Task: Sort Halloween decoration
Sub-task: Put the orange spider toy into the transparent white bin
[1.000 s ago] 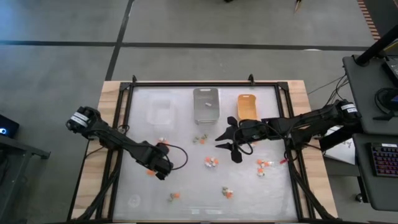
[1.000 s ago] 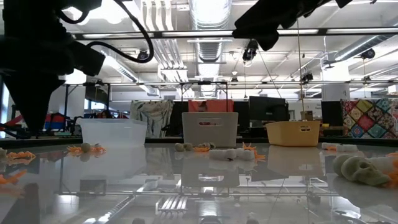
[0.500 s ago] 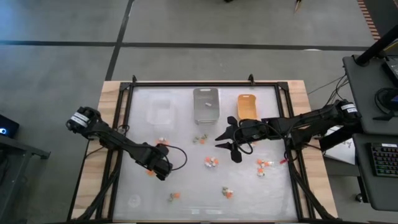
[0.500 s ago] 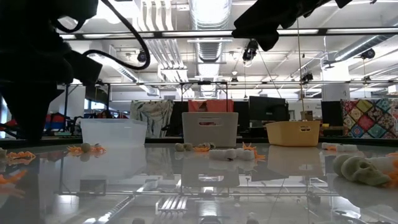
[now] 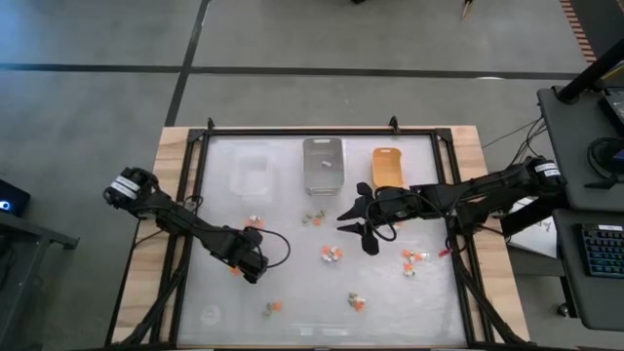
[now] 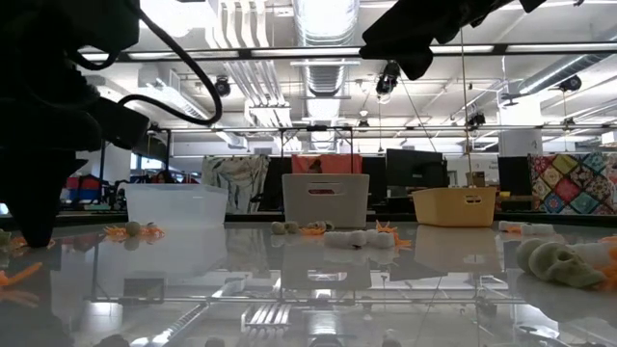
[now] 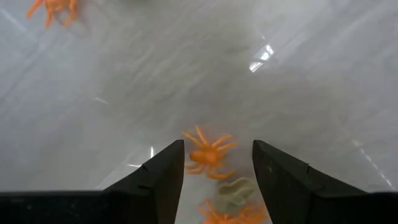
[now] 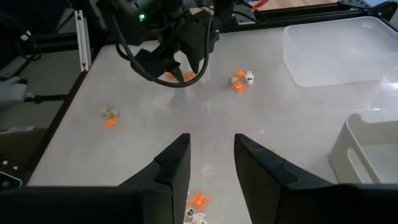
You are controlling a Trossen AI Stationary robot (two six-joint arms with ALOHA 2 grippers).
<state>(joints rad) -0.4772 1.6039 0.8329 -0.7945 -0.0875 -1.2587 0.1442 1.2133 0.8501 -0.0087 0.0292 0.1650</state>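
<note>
My left hand [image 7: 214,177] hangs open over an orange spider [image 7: 208,152], holding nothing. My right hand [image 8: 211,165] waits open and empty near the orange tray [image 5: 387,167].

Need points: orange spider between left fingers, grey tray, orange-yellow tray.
Small orange plastic spider [image 7: 207,152], left wrist view, body centre.
Grey rectangular tray [image 5: 336,156], high view, right rim.
Orange-yellow rectangular tray [image 5: 387,167], high view, bare floor.

free: table centre [image 5: 292,283] | obstacles: trays [image 5: 323,164] at far edge
</note>
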